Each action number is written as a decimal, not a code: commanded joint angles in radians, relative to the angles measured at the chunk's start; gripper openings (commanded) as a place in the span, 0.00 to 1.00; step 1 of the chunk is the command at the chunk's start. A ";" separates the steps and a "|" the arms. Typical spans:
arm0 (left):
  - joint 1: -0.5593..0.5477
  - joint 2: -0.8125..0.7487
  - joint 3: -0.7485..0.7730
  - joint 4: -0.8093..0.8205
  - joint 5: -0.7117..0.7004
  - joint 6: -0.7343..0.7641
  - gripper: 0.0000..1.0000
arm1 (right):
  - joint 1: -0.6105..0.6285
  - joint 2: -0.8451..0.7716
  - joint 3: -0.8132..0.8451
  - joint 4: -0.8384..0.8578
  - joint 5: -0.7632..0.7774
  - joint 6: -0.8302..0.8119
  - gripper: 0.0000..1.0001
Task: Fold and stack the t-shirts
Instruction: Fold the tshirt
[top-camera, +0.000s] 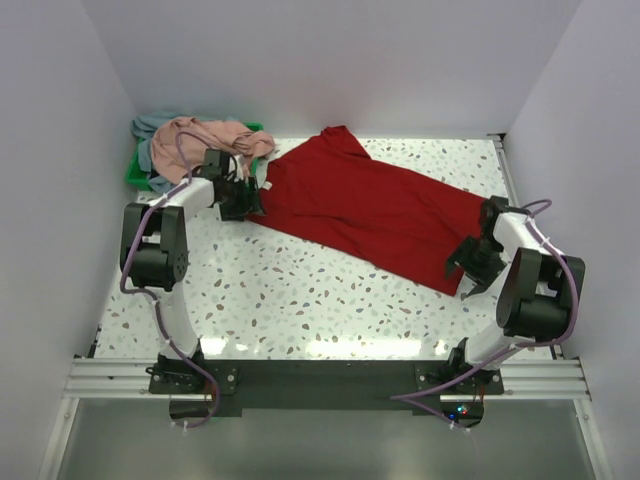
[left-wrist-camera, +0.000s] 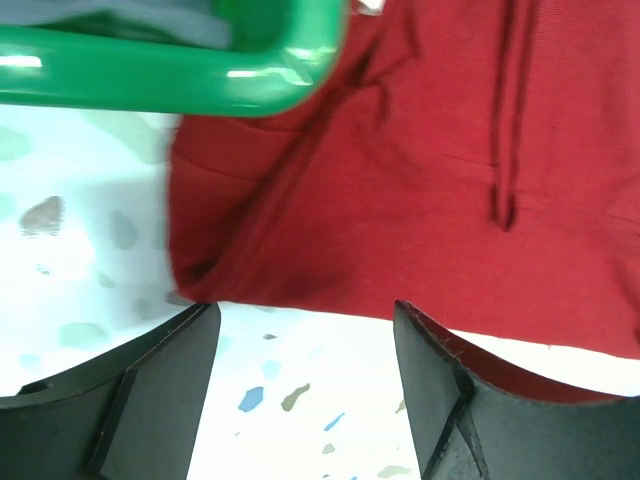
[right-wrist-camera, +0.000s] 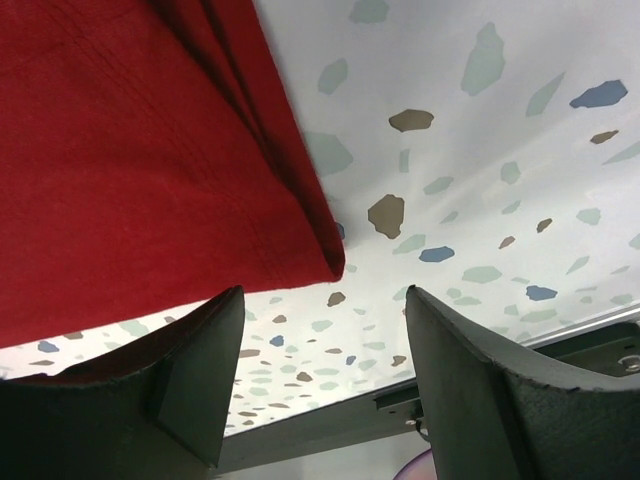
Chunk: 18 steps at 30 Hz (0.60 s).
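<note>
Top: red t-shirt (top-camera: 370, 205) lies spread on table (top-camera: 300, 300) from 10 to 4 o'clock, w/ pink t-shirt (top-camera: 205, 135) and grey-blue t-shirt (top-camera: 150, 125) heaped in green tray (top-camera: 135, 172) at 10; left gripper (top-camera: 243, 195) is at the red one's 9 o'clock end, right gripper (top-camera: 470, 262) at its 4 o'clock hem. L wrist: fingers (left-wrist-camera: 150, 390) wide apart, nothing gripped, red cloth at 12–3, tray at 11. R wrist: fingers (right-wrist-camera: 480, 380) wide apart, nothing gripped, hem corner at centre.

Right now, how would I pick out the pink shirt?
Find the far left corner of the speckled table, where a green tray sits. The dusty pink t-shirt lies crumpled on top there, above a grey-blue t-shirt; the red t-shirt alongside is spread out.
</note>
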 joint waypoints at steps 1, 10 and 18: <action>0.025 0.014 0.032 -0.001 -0.040 0.043 0.74 | 0.000 -0.046 -0.019 0.013 -0.019 0.035 0.68; 0.040 0.032 0.003 0.041 -0.018 0.048 0.72 | 0.000 -0.066 -0.068 0.019 0.001 0.065 0.65; 0.050 0.086 0.029 0.063 0.012 0.046 0.66 | 0.000 -0.029 -0.082 0.076 -0.005 0.075 0.60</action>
